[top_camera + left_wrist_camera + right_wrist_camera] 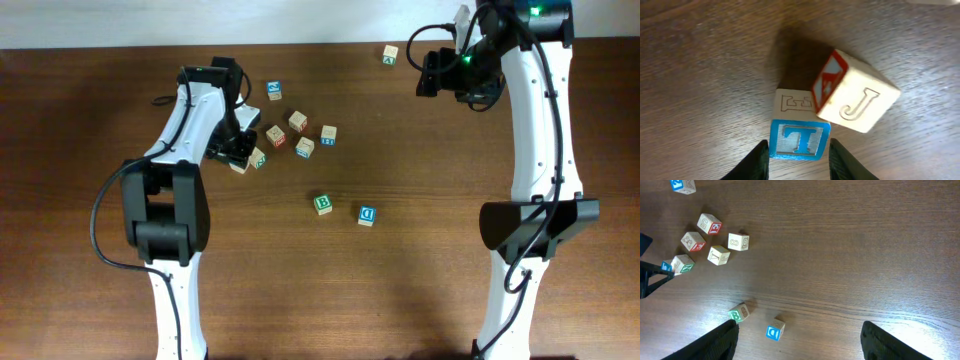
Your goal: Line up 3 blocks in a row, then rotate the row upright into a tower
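Left jaws fill the bottom edge of the left wrist view, 1 dark finger [756,162] on each side of a blue-faced cube [800,140] whose letter reads as a T or an I. They sit close against its 2 side faces, but whether they are clamped on it or only flanking it cannot be told. Just beyond, a red-faced J cube [857,95] sits askew, its red face overlapping the pale top of the blue-faced cube — standing flat beside it. Both stand on the brown wooden table [700,75]. Further out, the overhead view shows a loose cluster of other cubes [298,121] beside the left arm [190,110]. Well apart, toward the middle of the table, the green B cube [322,204] and the blue D cube [366,214] sit near each other, clear of both arms. The pale cube [390,54] with a green mark lies at the far edge, near the right arm [530,120]. Right jaws hang wide apart and empty above the table. The step in hand looks like a grip for a turn. Done well, it wants the fingers square on opposite faces, a small lift so the J cube is not dragged round, a clean turn about the upright axis — then a flat set-down before letting go.
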### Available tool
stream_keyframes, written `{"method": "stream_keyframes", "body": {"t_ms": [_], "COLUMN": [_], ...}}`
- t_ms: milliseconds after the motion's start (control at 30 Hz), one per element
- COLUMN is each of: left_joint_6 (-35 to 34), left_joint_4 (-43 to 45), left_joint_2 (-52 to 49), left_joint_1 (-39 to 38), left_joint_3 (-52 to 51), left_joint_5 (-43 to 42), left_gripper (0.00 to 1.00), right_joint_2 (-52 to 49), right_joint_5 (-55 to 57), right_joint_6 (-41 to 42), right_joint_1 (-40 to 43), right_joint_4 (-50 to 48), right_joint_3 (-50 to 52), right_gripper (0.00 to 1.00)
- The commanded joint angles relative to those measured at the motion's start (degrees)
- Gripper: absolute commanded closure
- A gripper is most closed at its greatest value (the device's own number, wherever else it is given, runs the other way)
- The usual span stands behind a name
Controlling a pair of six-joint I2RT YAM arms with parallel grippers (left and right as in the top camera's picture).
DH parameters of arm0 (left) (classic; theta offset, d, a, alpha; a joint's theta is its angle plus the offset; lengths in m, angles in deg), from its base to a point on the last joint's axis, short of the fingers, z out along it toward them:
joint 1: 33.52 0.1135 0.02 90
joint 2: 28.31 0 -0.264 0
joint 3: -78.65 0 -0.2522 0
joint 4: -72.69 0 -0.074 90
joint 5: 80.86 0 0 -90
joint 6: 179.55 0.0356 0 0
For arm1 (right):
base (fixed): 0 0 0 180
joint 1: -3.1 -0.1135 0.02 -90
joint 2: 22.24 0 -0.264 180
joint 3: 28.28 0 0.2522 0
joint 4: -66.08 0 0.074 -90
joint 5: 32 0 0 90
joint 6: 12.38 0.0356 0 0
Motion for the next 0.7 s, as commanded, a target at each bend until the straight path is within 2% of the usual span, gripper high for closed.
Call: {"method": "stream_keyframes", "body": {"t_ms": [0,100,200,300,333,367,433,467,600,667], "left_joint_6": [-1.7,-6.0,-5.9,-6.0,-6.5,-11.0,-17.0,-17.2,-19.5,-19.0], "left_joint_4": [-2.0,-7.1,-11.9,-11.6,-10.8,-9.0,-6.6,-6.0,-3.0,0.8], "left_joint_2": [-0.4,-0.4,-0.4,-0.4,-0.4,-0.4,-0.4,-0.4,-0.4,-0.5], "left_joint_1": [-1.6,-3.5,-7.3,-13.0,-14.0,-14.6,-13.9,-12.0,-5.6,-2.3], "left_joint_3": [-0.5,-0.5,-0.5,-0.5,-0.5,-0.5,0.1,2.4,6.5,5.0], "left_joint_5": [-1.9,-2.1,-4.3,-5.4,-4.0,2.0,10.6,11.0,10.8,6.9], "left_gripper": [0.64,0.66,0.68,0.67,0.62,0.55,0.26,0.18,0.18,0.28], "right_joint_2": [0.2,0.2,0.2,0.2,0.2,0.2,0.2,0.2,0.2,0.2], "right_joint_5": [0.5,0.5,0.5,0.5,0.5,0.5,0.5,0.5,0.5,0.5], "right_joint_6": [-0.2,-0.2,-0.2,-0.2,-0.2,-0.2,-0.2,-0.2,-0.2,-0.2], "right_joint_1": [-0.3,-0.3,-0.3,-0.3,-0.3,-0.3,-0.3,-0.3,-0.3,-0.3], "right_joint_4": [0.2,0.2,0.1,0.1,0.1,0.1,0.1,0.1,0.1,0.1], "right_joint_3": [0.0,0.0,0.0,0.0,0.0,0.0,0.0,0.0,0.0,0.0], "right_gripper": [0.21,0.21,0.21,0.21,0.21,0.21,0.21,0.21,0.2,0.21]}}
